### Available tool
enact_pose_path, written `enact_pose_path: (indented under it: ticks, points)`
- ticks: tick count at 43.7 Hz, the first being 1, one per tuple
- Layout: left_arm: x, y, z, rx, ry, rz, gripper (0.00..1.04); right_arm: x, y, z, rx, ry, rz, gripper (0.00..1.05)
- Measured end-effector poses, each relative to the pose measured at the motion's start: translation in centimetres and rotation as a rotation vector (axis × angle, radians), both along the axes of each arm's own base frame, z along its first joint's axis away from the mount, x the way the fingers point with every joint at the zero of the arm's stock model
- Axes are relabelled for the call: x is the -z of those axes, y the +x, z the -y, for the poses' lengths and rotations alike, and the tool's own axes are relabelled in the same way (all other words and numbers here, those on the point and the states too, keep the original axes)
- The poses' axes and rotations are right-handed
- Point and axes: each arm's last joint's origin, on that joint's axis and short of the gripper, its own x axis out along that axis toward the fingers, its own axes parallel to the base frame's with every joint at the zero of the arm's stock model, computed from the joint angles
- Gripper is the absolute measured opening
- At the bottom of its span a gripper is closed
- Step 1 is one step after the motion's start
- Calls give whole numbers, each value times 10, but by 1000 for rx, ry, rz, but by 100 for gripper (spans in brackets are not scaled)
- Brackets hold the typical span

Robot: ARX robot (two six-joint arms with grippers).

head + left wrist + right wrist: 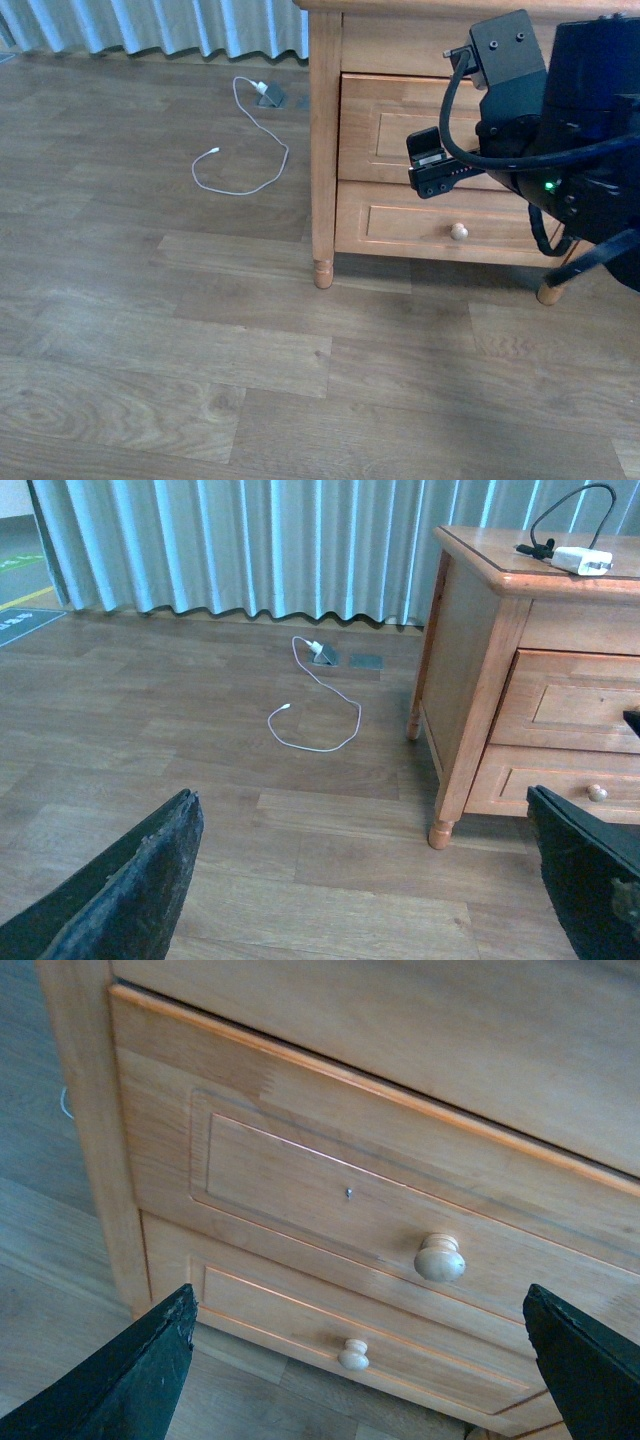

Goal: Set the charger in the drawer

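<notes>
The charger (582,560), a small white block with a looped black cable (568,502), lies on top of the wooden nightstand (470,670) in the left wrist view. The upper drawer (300,1185) is shut, and its round pale knob (440,1258) shows in the right wrist view. My right gripper (358,1300) is open and empty, facing the drawer front a short way off, with the knob between its spread fingers (130,1380) and untouched. It also shows in the front view (432,165). My left gripper (360,795) is open and empty above the floor, left of the nightstand.
A thin white cable (245,150) with a white plug (262,88) lies on the wood floor by a floor socket (274,98). The shorter lower drawer (400,225) with its knob (459,231) is shut. A curtain (150,25) hangs behind. A nightstand leg (322,272) stands on the floor.
</notes>
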Motion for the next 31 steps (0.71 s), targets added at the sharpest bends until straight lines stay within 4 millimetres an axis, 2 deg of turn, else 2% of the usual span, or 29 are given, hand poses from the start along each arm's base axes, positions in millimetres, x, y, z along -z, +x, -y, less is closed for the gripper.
enact_pose_path:
  ticks: [7,16,21,31]
  points:
    - [0,0,0,0,0,0,99,19,35,3,57,-5,13,96]
    - [0,0,0,0,0,0,99,31,59,11,86,-15,23,96]
    - [0,0,0,0,0,0,99,38,69,16,100,-22,17,96]
    - [0,0,0,0,0,0,99,49,75,21,126,-20,-18,96]
